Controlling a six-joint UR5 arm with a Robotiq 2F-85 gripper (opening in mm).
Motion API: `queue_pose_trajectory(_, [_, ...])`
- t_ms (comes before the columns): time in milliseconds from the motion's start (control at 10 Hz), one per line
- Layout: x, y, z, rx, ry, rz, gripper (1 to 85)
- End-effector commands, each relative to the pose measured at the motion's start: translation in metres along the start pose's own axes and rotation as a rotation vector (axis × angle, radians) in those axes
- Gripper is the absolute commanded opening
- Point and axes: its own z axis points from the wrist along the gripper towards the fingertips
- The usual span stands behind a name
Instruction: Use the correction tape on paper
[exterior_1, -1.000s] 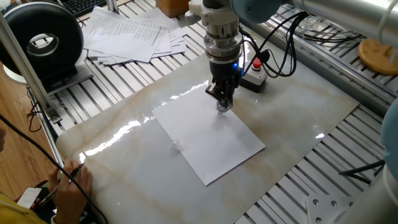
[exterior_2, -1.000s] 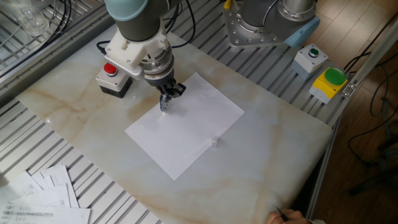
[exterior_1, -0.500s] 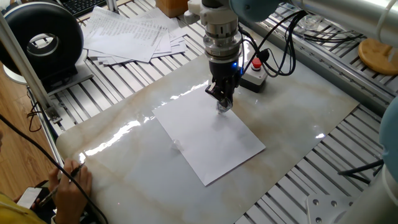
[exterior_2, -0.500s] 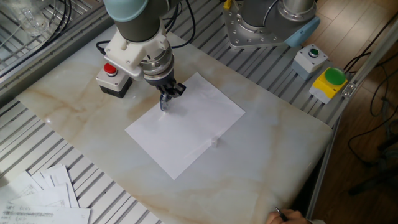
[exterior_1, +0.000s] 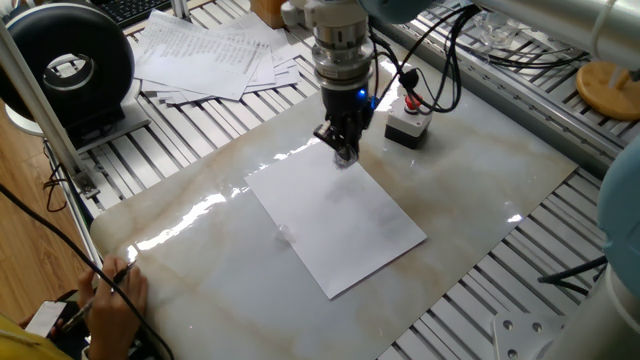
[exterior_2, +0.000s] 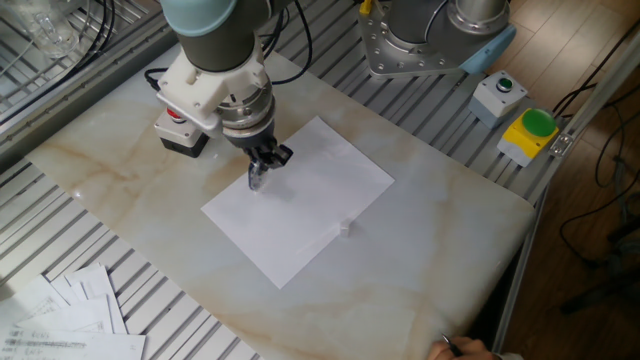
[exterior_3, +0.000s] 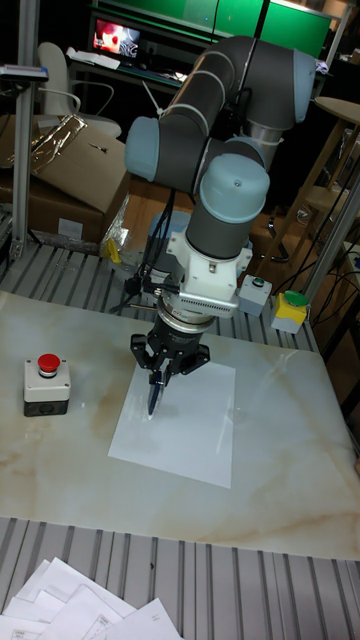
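near the paper (exterior_1: 340, 222) edge: gripper (exterior_1: 342, 152) clenched on correction tape (exterior_2: 257, 177), tip down; possible sheet slippage or tape skipping under uneven pressure.

Over the last second the hand (exterior_1: 341, 152) has risen slightly, carrying the correction tape (exterior_2: 258, 177) a little way along the sheet's edge nearest the red button box (exterior_2: 172, 122). In the other fixed view the arm now partly covers that box.
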Motion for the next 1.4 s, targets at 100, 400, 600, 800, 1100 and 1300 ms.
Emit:
queue_pose_trajectory(100, [-0.005,-0.008,0.004,0.003,-0.023,-0.029,1.0])
queue_pose_trajectory(400, [0.008,-0.008,0.016,-0.032,-0.015,-0.039,1.0])
queue_pose_trajectory(600, [0.01,-0.009,0.018,-0.028,-0.017,-0.043,1.0])
queue_pose_trajectory(800, [0.012,-0.009,0.022,-0.037,-0.02,-0.044,1.0])
queue_pose_trajectory(1100, [0.017,-0.008,0.023,-0.043,-0.006,-0.045,1.0])
queue_pose_trajectory(1300, [0.019,-0.011,0.022,-0.033,0.001,-0.054,1.0])
